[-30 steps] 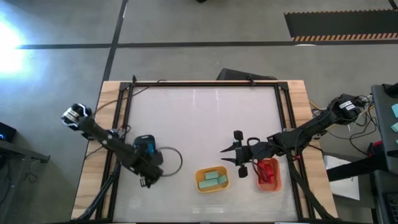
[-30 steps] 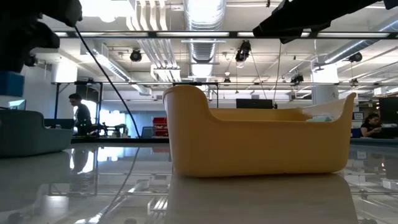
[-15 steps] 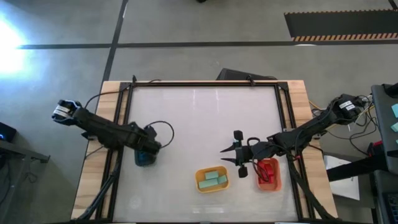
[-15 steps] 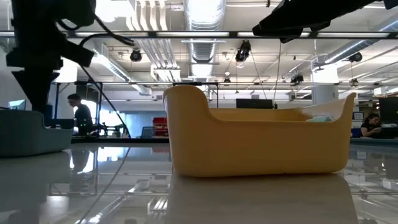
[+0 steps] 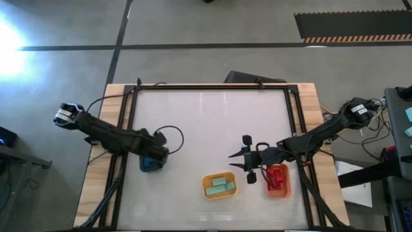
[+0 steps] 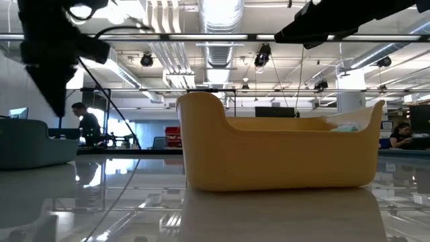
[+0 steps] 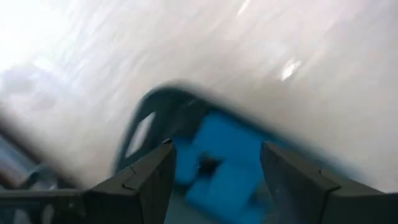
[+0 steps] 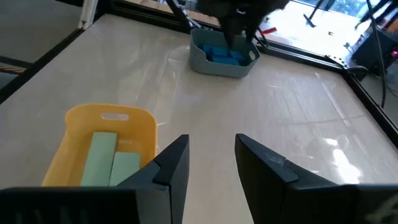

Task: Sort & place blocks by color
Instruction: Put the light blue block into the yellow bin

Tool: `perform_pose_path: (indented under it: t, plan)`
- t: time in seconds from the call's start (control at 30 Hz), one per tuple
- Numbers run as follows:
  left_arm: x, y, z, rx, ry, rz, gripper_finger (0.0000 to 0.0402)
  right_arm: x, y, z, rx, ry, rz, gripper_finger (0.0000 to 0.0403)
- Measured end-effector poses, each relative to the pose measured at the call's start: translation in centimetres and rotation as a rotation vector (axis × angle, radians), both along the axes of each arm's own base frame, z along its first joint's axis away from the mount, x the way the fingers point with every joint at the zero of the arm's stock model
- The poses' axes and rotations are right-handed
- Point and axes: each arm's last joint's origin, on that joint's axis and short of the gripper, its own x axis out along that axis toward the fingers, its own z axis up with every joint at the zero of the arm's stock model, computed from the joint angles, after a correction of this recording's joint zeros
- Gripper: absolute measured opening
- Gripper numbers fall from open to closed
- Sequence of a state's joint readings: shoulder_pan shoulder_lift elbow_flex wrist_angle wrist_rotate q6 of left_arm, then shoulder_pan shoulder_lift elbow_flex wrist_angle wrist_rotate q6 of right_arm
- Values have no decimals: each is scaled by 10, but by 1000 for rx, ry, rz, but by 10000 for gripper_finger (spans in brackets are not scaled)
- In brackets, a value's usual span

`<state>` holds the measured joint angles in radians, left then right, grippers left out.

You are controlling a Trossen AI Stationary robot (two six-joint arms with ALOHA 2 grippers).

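My left gripper hangs open, pointing down over the grey-blue bin, which holds several blue blocks; nothing shows between its fingers. My right gripper waits open and empty above the table, between the yellow bin and the orange bin. Mint-teal blocks lie in the yellow bin, red blocks in the orange one. In the right wrist view the grey-blue bin stands at the far side with my left gripper over it.
All three bins stand on the white table top, the grey-blue one near its left edge. A dark frame runs around the table top. A cable loops from my left arm beside the grey-blue bin. The low view shows the yellow bin close up.
My left gripper has swung from the near side of the grey-blue bin toward the table's far edge and now hangs over that bin, still moving. My right arm has kept still.
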<state>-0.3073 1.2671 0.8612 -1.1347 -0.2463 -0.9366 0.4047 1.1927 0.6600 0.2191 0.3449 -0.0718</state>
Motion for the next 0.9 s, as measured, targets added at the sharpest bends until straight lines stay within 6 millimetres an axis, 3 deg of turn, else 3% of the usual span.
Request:
perform_pose_path:
  t: [0.13, 0.3, 0.43, 0.67, 0.9]
  plan:
    - [20, -12, 10, 19, -241, -61, 216, 0, -4, -1, 24, -10, -104, 118]
    - [47, -34, 21, 71, -604, -279, 217, 1, -10, 0, 38, -39, -267, 118]
    - [60, -43, 32, 137, -784, -430, 217, 4, -14, 4, 100, -51, -318, 118]
    - [66, -43, 40, 221, -866, -498, 217, 5, -28, 7, 238, 85, -488, 109]
    - [66, -42, 37, 244, -856, -483, 217, -15, -51, -9, 365, 326, -833, 96]
